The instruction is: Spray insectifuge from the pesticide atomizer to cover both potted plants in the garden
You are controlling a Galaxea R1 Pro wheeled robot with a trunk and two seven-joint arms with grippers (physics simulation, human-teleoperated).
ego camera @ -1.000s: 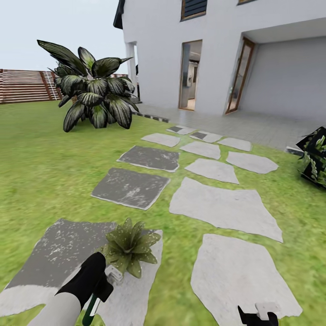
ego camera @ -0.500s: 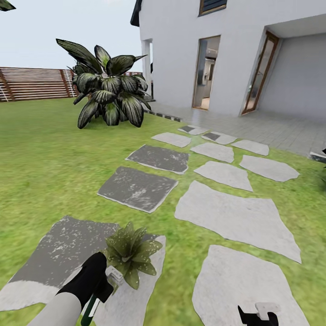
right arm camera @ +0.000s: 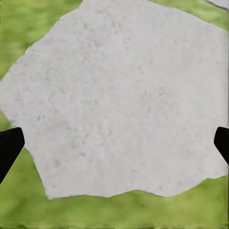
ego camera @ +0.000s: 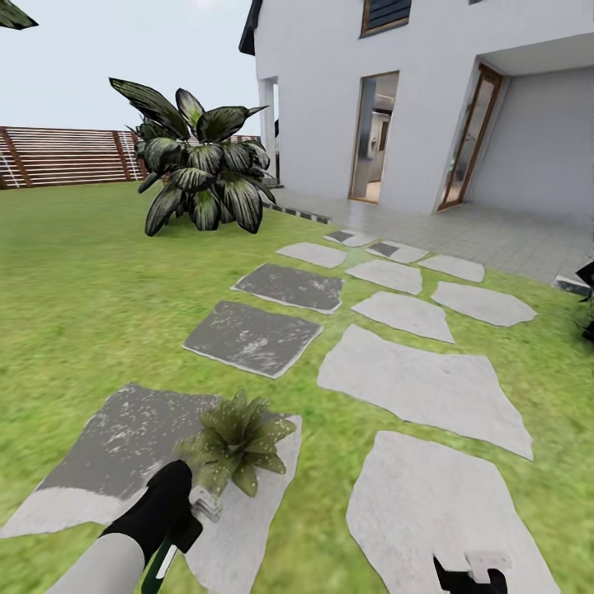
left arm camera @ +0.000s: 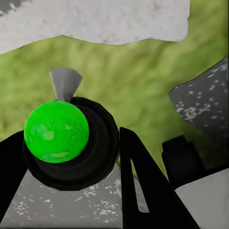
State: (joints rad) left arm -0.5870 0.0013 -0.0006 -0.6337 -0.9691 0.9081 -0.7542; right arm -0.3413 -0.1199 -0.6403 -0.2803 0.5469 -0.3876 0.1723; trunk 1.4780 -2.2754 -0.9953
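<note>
One potted plant (ego camera: 237,440), a small rosette of pointed green leaves, stands on a grey and white stepping stone (ego camera: 107,454) in the garden lawn (ego camera: 74,280). Whitish specks of insectifuge (ego camera: 257,430) dot its leaves; its pot is hidden under them. My left gripper (ego camera: 188,510) is shut on the pesticide atomizer (left arm camera: 56,131), whose pale nozzle (ego camera: 205,501) sits just short of the plant. In the left wrist view the atomizer shows a bright green ball in a black ring between the black fingers (left arm camera: 143,186). My right gripper (ego camera: 469,577) hangs open over a white stone (right arm camera: 119,95).
Grey and white stepping stones (ego camera: 421,388) lead to the house's paved terrace (ego camera: 495,235) and its open doorway (ego camera: 374,136). A big dark-leaved shrub (ego camera: 198,169) stands on the lawn before a slatted wooden fence (ego camera: 66,155). A dark object (ego camera: 587,276) pokes in at the right edge.
The whole view has swung left, then tilted a little, so the camera has moved. The dark planter at the right has slid almost out of view. Both grippers keep their places.
</note>
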